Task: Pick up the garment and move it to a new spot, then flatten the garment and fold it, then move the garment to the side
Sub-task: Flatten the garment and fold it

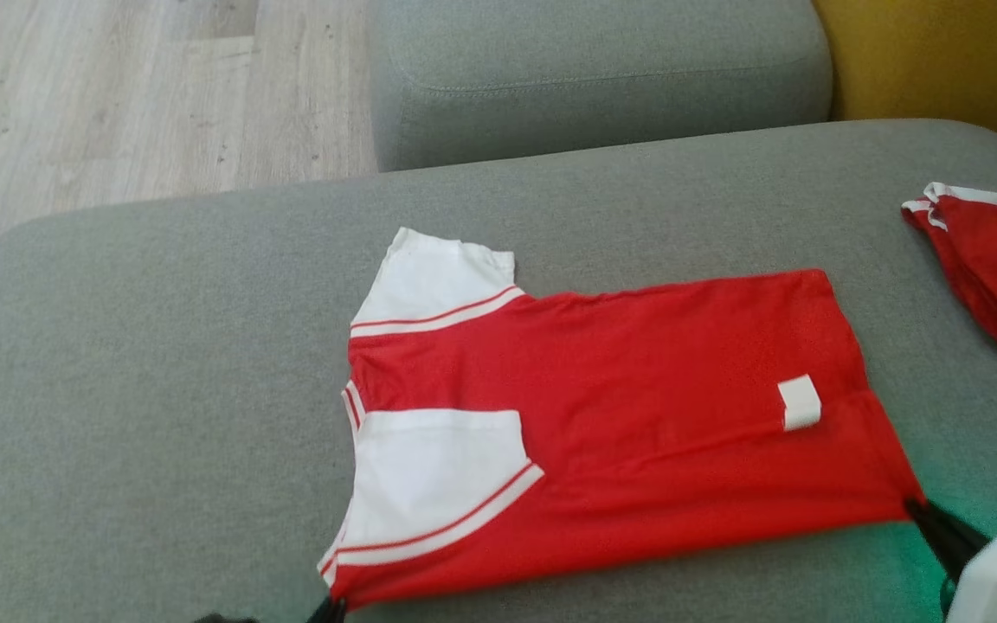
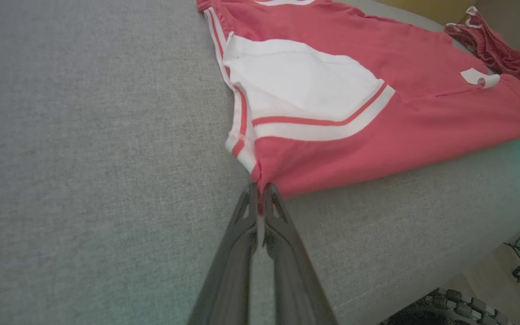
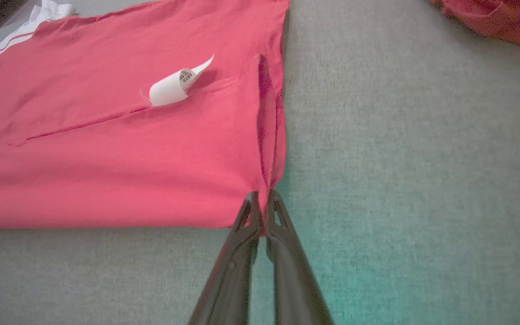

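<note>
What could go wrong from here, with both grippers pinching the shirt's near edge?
1. The left gripper and right gripper each pinch only a corner tip of the shirt; that thin bite may slip on lifting.
2. The white sleeve lies loosely folded over the body and may flop open.
3. The second red garment lies close on the right; a sideways move could snag it.

A crumpled red-and-white cloth point(image 1: 996, 264) lies at the right edge of a wide grey cushion point(image 1: 161, 363). Beyond sit a second grey cushion point(image 1: 594, 78) and, far left, wood floor point(image 1: 118, 95).
</note>
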`<state>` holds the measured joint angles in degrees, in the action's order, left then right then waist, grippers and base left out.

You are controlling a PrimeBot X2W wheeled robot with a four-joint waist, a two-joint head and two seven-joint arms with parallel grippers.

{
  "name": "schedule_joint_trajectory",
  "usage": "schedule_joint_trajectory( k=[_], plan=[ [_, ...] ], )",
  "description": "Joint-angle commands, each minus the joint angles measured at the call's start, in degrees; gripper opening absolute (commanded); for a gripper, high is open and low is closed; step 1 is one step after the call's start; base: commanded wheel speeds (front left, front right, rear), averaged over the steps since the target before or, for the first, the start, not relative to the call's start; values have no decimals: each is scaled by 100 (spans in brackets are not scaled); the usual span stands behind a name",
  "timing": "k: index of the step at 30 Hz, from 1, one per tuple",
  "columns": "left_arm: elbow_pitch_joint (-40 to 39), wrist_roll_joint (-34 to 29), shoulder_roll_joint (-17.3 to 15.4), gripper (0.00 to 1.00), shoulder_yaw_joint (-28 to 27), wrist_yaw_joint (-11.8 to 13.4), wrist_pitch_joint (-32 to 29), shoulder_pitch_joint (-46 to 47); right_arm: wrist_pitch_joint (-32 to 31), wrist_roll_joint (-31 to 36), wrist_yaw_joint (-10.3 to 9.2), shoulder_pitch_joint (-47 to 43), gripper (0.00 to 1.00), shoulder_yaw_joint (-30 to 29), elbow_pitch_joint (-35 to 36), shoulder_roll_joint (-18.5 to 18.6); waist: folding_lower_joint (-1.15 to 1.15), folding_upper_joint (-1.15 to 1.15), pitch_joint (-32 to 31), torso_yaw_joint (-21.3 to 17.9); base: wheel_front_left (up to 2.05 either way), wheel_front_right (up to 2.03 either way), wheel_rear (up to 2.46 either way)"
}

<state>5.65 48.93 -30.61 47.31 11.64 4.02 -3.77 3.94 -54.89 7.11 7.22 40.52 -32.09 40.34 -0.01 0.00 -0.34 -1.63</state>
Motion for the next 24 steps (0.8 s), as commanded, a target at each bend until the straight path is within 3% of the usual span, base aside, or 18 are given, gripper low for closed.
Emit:
schedule_joint_trajectory(
  k=[1, 2, 3, 4, 5, 6, 7, 14, 18, 21, 24],
  plan=[
    [-131, 21, -147, 0, -187, 39, 30, 169, 32, -19, 37, -31, 0, -47, 94, 290, 1, 0, -2, 7, 0, 0, 0],
    [-120, 49, -126, 0, -182, 43, 36, 130, 14, -41, 37, -112, 0, -68, 150, 297, 1, 0, -6, 9, 0, 0, 0],
    [-84, 63, -115, 0, -172, 41, 37, 106, -13, -78, 37, -187, 9, -105, 191, 294, 1, 0, -11, 11, 0, 0, 0],
    [-39, 62, -104, 0, -159, 34, 42, 102, -28, -87, 37, -249, 37, -142, 222, 296, 1, 0, -14, 13, 0, 0, 0],
    [5, 58, -83, 0, -156, 40, 55, 109, -30, -68, 37, -297, 73, -181, 241, 302, 1, 0, -14, 12, 0, 0, 0],
    [49, 52, -57, 39, -155, 48, 69, 124, 1, -38, 37, -330, 100, -238, 253, 296, 1, 0, -14, 8, 0, 0, 0],
    [89, 32, -35, 100, -146, 52, 80, 152, 20, -32, 37, -365, 100, -292, 278, 270, 1, 0, -12, 1, 0, 0, 0],
    [78, -202, 19, 100, -139, 95, 70, 596, 412, 310, 37, -427, 100, -804, 524, 127, 1, 0, 94, -187, 0, 0, 0],
    [-231, -145, -118, 100, -324, 66, -96, 958, 539, 698, 37, -228, 100, -993, 796, -186, 1, 0, 166, -518, 0, 0, 0],
    [-486, -214, -525, 100, -363, -294, -830, 1862, 576, 1165, 37, -56, 100, -1102, 1086, -431, 1, 0, 427, -729, 0, 0, 0],
    [-473, 143, -581, 100, -509, -717, -1643, 2811, 562, 1387, 37, 29, 100, -1243, 1272, -594, 1, 0, 700, -792, 0, 0, 0]
  ],
)
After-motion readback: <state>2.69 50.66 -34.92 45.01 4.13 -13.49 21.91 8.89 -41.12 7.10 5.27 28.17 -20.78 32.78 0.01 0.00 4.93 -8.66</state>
